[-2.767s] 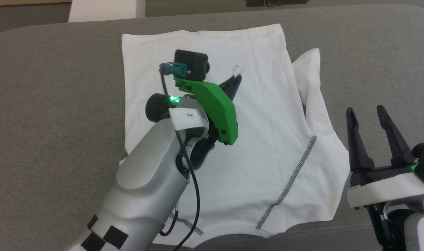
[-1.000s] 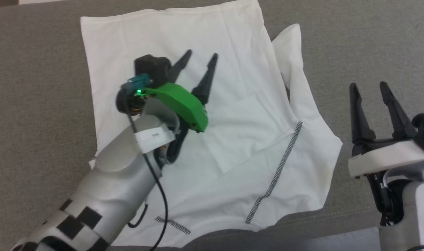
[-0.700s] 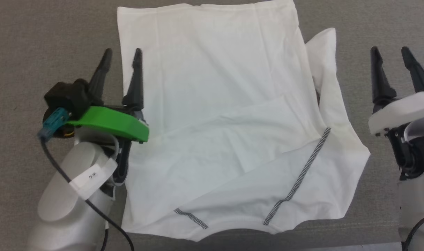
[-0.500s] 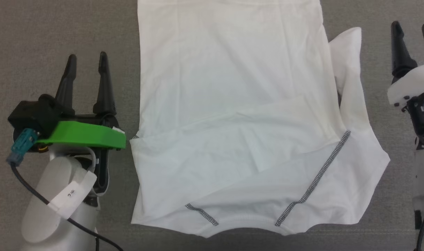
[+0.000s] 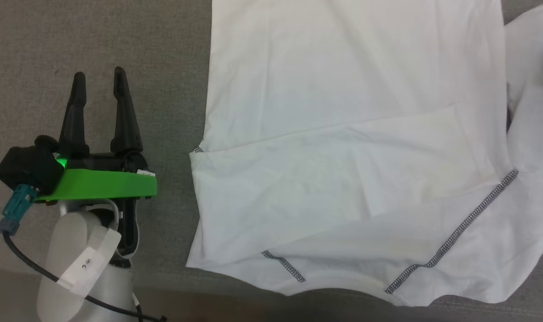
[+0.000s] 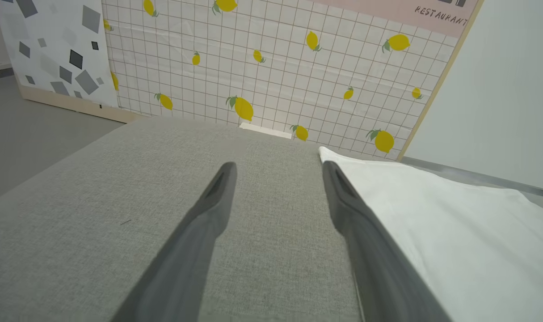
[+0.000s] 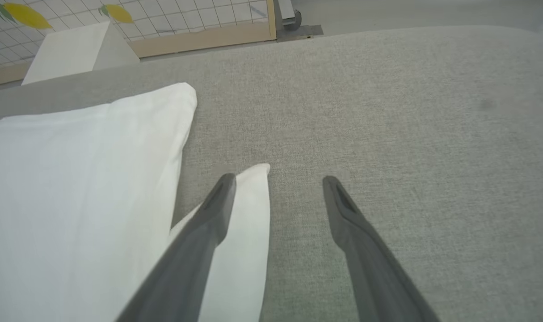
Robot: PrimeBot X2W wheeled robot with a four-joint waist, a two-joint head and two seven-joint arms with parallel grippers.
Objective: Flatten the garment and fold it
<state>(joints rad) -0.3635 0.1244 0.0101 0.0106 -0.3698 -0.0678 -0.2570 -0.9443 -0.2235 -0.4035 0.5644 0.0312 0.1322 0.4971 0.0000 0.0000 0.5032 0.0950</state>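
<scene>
Garment [image 5: 343,147], white with dark zigzag seams, lies spread on the grey bench [image 5: 119,36], a flap folded across its lower half; my left tool [image 5: 99,74] hovers beside its left edge, fingers spread, empty; my right tool [image 7: 279,180] is likewise spread, one finger over a sleeve [image 7: 249,232].

White garment [image 5: 343,112], dark zigzag stitching [image 5: 472,219], grey surface [image 5: 119,36], lemon-print grid wall [image 6: 275,67]
</scene>
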